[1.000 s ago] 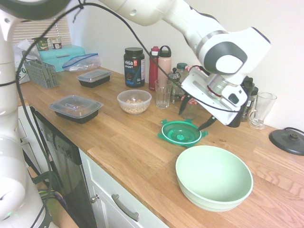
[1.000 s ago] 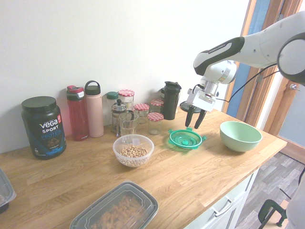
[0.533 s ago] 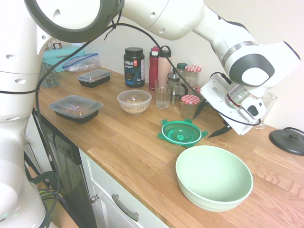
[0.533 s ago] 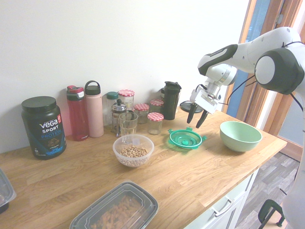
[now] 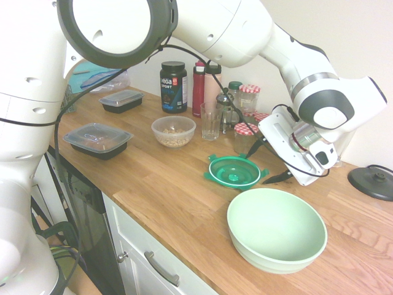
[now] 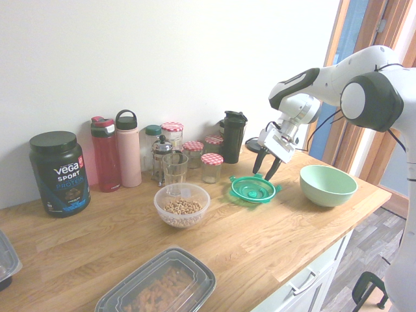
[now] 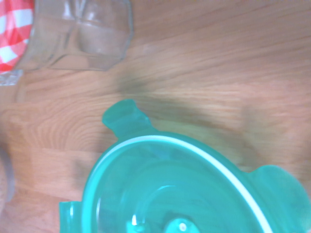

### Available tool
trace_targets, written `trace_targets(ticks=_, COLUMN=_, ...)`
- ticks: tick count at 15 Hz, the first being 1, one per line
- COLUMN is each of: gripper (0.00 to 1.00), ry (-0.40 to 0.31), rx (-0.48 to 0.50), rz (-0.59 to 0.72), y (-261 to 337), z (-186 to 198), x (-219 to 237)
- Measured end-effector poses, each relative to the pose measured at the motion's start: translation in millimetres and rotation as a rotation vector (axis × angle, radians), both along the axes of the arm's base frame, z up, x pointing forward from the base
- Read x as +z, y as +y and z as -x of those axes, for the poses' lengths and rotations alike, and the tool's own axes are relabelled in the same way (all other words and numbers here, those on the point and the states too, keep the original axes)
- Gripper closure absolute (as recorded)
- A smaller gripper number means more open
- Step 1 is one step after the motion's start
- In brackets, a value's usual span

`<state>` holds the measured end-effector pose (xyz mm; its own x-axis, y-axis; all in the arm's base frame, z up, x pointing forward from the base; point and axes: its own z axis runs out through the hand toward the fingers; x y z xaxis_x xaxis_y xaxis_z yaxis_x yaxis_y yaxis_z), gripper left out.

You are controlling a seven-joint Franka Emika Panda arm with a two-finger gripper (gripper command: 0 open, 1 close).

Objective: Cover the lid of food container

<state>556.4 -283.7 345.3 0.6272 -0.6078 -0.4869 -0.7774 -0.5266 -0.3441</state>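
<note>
Holding nothing, I have my gripper point(image 5: 270, 165) open wide, tilted just beside the green lid point(image 5: 234, 172). The lid lies flat on the bench point(image 5: 178, 203), right of the middle of the first exterior view, with its white ring facing up. The clear bowl point(image 5: 174, 131) of little beige bits sits uncovered, up and left of the lid. A big mint bowl point(image 5: 277, 230) stands at the lower right, near the lid.

Round snap-tab plastic lid point(image 5: 234, 172): translucent green, white ring. Round plastic food container point(image 5: 174, 132): clear. Lidded glass jar point(image 6: 211, 168): red-and-white check lid.
</note>
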Motion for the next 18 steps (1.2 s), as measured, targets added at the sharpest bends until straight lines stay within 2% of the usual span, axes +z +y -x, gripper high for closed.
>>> trace_targets(ticks=7, gripper=0.00, ry=0.038, rx=0.026, rz=-0.041, y=17, z=3, x=-17)
trace_targets(ticks=8, gripper=1.00, ry=0.043, rx=0.034, rz=-0.050, y=21, z=3, x=-18)
trace_targets(ticks=18, gripper=1.00, ry=0.035, rx=0.026, rz=-0.098, y=26, z=1, x=-31)
